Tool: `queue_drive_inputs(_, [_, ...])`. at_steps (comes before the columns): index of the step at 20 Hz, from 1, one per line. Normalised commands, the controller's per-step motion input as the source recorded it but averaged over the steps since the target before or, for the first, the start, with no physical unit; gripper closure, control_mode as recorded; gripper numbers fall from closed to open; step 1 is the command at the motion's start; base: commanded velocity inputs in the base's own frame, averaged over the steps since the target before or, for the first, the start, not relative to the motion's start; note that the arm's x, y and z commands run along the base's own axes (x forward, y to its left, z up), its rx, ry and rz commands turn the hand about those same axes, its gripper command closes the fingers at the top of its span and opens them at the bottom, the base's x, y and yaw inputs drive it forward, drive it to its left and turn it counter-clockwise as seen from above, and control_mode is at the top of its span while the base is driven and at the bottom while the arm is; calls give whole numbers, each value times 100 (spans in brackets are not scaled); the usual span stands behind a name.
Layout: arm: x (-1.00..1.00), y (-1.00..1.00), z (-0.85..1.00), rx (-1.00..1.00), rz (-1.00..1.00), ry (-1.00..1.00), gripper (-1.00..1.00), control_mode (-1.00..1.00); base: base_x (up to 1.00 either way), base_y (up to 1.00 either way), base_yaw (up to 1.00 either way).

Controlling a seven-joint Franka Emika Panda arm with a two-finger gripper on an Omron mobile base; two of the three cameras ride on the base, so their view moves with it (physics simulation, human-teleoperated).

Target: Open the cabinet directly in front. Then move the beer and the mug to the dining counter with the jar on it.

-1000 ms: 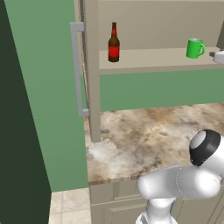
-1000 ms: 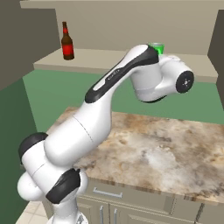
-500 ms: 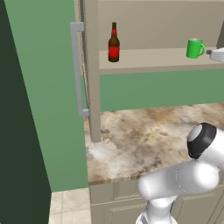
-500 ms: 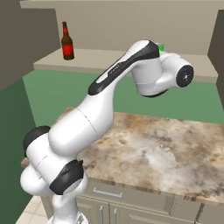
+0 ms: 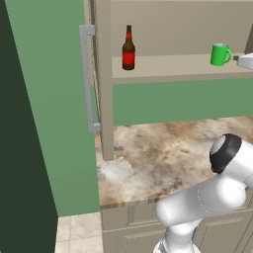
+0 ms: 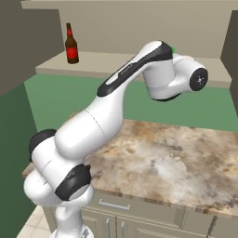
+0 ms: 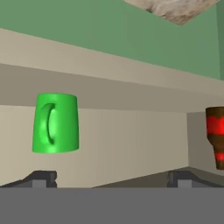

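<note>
The cabinet (image 5: pixel 101 84) stands open, its left door swung out with the grey bar handle (image 5: pixel 88 79) facing me. On its shelf (image 5: pixel 173 66) the beer (image 5: pixel 128 49) stands upright at the left and the green mug (image 5: pixel 220 54) at the right. My gripper (image 7: pixel 111 178) is open and empty, level with the shelf just right of the mug. The hand view is rolled upside down, with the mug (image 7: pixel 56 123) left of centre and the beer (image 7: pixel 215 136) at the right edge. In the right base view my arm hides most of the mug (image 6: pixel 173 49); the beer (image 6: pixel 71 45) is at the left. The dining counter and jar are out of view.
A short marble worktop (image 5: pixel 168 153) lies under the cabinet, with beige drawer fronts (image 6: pixel 139 211) below. The right cabinet door (image 6: pixel 230 51) hangs open at the right. A green wall (image 5: pixel 178 101) backs the gap between shelf and worktop. My elbow (image 5: pixel 225 153) hovers over the worktop's front.
The arm has shifted only slightly, and the hand stays by the mug at shelf height. Beer and mug have not moved.
</note>
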Motion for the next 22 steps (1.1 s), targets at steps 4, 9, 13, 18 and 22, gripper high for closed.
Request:
queue_drive_inputs(4, [8,-18,0,-6,0,0,-100,-100,0,0,0])
queue_drive_inputs(9, [8,-8,0,-3,0,0,-100,-100,0,0,0])
queue_drive_inputs(13, [10,0,0,0,0,3,-100,-100,0,0,0])
queue_drive_inputs(18, [12,0,-8,0,0,8,-100,-100,0,0,0])
queue_drive_inputs(22, [12,0,-6,0,0,6,-100,-100,0,0,0])
